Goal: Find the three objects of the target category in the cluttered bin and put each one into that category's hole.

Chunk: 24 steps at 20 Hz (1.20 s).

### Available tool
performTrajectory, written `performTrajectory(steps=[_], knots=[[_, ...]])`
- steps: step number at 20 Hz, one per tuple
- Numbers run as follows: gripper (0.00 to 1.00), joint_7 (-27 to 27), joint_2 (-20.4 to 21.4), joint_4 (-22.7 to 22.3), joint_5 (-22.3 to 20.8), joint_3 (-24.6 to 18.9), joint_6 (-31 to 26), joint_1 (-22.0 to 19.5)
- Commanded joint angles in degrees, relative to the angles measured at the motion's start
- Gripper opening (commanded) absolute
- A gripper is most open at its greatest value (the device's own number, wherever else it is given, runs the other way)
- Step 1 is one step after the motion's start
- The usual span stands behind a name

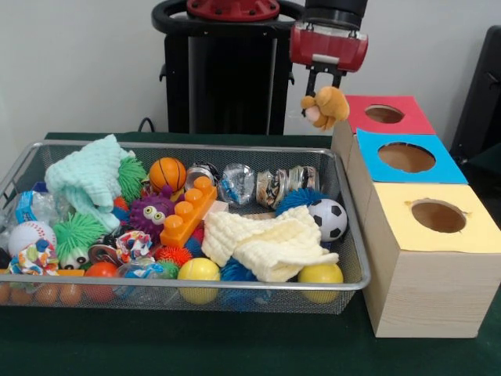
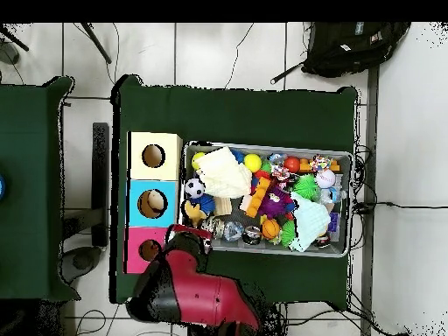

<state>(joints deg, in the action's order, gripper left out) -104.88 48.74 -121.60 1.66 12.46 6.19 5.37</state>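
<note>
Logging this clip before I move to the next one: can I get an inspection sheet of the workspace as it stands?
Surface: green table cloth, bare in front of the bin.
Job's things: wire bin; wooden box with a pink hole, a blue hole and a yellow hole; small tan plush toy held above the bin's corner next to the box.
Clutter: soccer ball, mini basketball, cream cloth, mint cloth, orange block.
Grippers: pincer shut on the plush toy.
Cables: black cables on the floor.
Surroundings: black backpack, tiled floor.
</note>
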Motion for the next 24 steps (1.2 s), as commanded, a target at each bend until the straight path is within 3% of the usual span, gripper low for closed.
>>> performTrajectory(steps=[1, 10, 19, 24], knots=[[0.0, -12.65, 4.4, -4.3, 4.06, 0.5, -7.32, 2.32], [0.0, -14.55, 5.94, -5.52, 8.61, 4.5, -9.78, 12.14], [0.0, -16.65, 3.51, -7.77, 14.02, 6.07, -6.37, 20.87], [0.0, -17.17, 0.71, -8.69, 16.13, 4.77, -2.35, 22.35]])
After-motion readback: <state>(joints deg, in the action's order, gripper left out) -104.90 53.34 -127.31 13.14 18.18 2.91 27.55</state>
